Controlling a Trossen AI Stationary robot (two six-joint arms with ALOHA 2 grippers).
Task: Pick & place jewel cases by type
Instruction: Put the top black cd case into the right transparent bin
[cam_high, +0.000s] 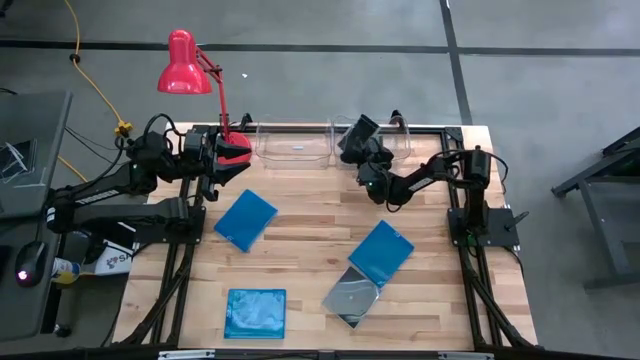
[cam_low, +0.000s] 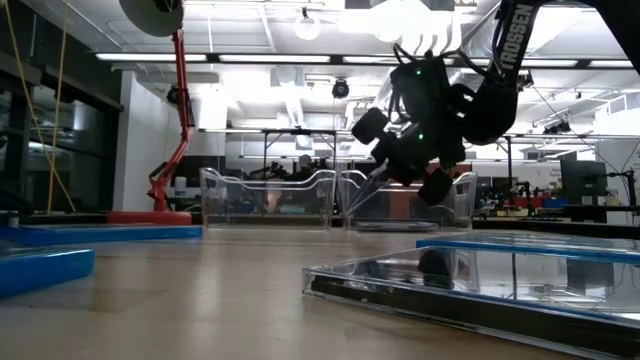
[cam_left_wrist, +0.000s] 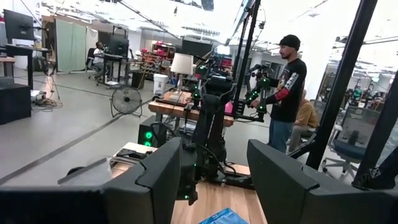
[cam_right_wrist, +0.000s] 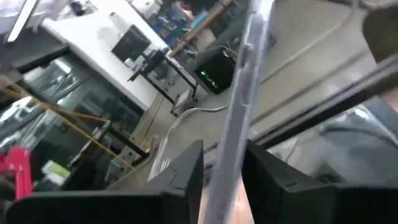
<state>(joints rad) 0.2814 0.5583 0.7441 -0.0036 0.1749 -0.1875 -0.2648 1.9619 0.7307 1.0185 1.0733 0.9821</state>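
My right gripper (cam_high: 354, 138) is raised over the far right clear bin (cam_high: 392, 136). A thin smoky grey jewel case (cam_right_wrist: 239, 118) stands on edge between its slightly parted fingers. In the low view the case (cam_low: 376, 172) slants down from the gripper (cam_low: 400, 165) into that bin (cam_low: 405, 205). Three blue cases (cam_high: 245, 218) (cam_high: 255, 312) (cam_high: 381, 252) and one grey clear case (cam_high: 352, 297) lie flat on the table. My left gripper (cam_high: 236, 157) waits open and raised at the far left, beside the lamp base. My right gripper has the grey case's edge (cam_right_wrist: 231, 163) between its two fingers, which come at it nearly level from the table's right side. A thin gap shows beside one finger (cam_right_wrist: 189, 171). Whether the other finger (cam_right_wrist: 264, 177) touches the case, I cannot tell.
A second clear bin (cam_high: 295, 148) stands left of the right one at the far edge. A red desk lamp (cam_high: 190, 65) rises at the far left corner. A person (cam_left_wrist: 289, 93) stands in the room beyond the table.
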